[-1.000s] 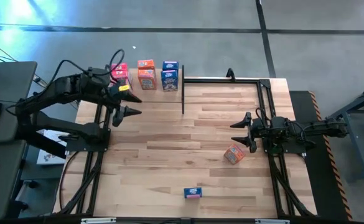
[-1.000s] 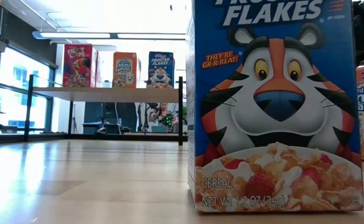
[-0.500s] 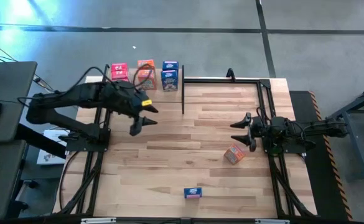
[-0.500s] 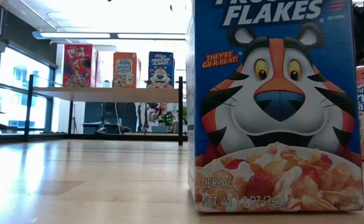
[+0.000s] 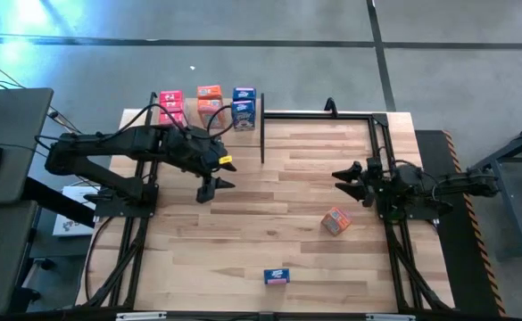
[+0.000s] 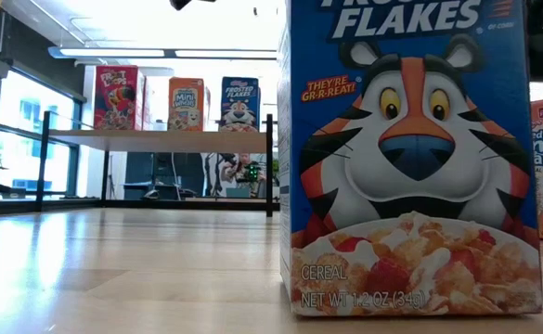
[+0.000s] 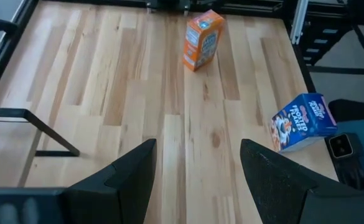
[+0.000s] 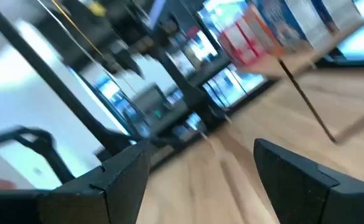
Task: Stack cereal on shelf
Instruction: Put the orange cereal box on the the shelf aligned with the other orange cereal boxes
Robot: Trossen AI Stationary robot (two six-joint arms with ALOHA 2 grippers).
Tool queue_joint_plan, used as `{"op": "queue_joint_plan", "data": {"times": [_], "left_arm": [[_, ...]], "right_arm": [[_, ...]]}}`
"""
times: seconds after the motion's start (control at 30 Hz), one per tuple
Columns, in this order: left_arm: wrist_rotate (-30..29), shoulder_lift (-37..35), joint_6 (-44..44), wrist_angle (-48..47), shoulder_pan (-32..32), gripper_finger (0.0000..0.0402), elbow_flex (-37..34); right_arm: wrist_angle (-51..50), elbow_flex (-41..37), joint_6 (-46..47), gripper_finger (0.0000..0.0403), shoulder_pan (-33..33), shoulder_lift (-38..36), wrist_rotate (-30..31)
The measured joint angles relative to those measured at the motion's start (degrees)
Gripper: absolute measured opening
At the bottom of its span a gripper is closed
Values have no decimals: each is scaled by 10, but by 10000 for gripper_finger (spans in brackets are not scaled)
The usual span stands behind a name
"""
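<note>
Now your left gripper (image 5: 214, 183) hangs released, orange box (image 7: 202, 40) and blue box (image 7: 301, 120) ahead; right gripper (image 5: 348, 182) released, empty.

Grey floor (image 5: 332, 22) w/ dark seams; bright windows (image 6: 16, 148) at rear.

Blue cereal box (image 6: 410, 158) top cut off
</note>
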Motion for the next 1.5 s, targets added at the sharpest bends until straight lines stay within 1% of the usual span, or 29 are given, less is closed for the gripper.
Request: {"op": "queue_joint_plan", "data": {"times": [0.1,0.2,0.27,0.33,0.4,0.5,0.67,0.73,0.83,0.9,1.07,1.23,1.33,1.4,1.5], "left_arm": [[-6,-1,0,1,0,223,0],[-18,-1,0,0,0,223,0],[-19,-1,0,0,0,223,0],[-19,-1,0,0,0,223,0],[-19,-1,0,0,1,223,0],[-19,-1,0,0,1,223,0],[-19,-1,0,0,1,223,0],[-19,-1,16,1,1,223,0],[-19,-1,29,8,1,223,0],[-19,-1,30,9,1,223,0],[-19,-1,30,10,1,223,0],[-19,-1,30,10,1,223,0],[-19,-1,32,10,1,223,0],[-19,-1,49,11,1,223,0],[-18,-1,64,14,4,223,0]], "right_arm": [[70,0,-10,278,0,0,3],[131,3,-52,278,0,0,6],[131,24,-66,278,0,0,6],[104,54,-73,278,0,4,6],[54,93,-78,278,0,13,6],[-57,169,-74,278,0,41,11],[-292,309,-6,278,0,120,28],[-376,361,27,277,0,158,35],[-477,425,70,277,0,216,34],[-534,463,97,278,0,255,19],[-658,545,162,277,1,349,-27],[-765,594,214,277,11,431,-60],[-798,604,244,277,36,470,-70],[-807,604,254,277,57,488,-72],[-822,605,287,277,86,508,-62]]}}
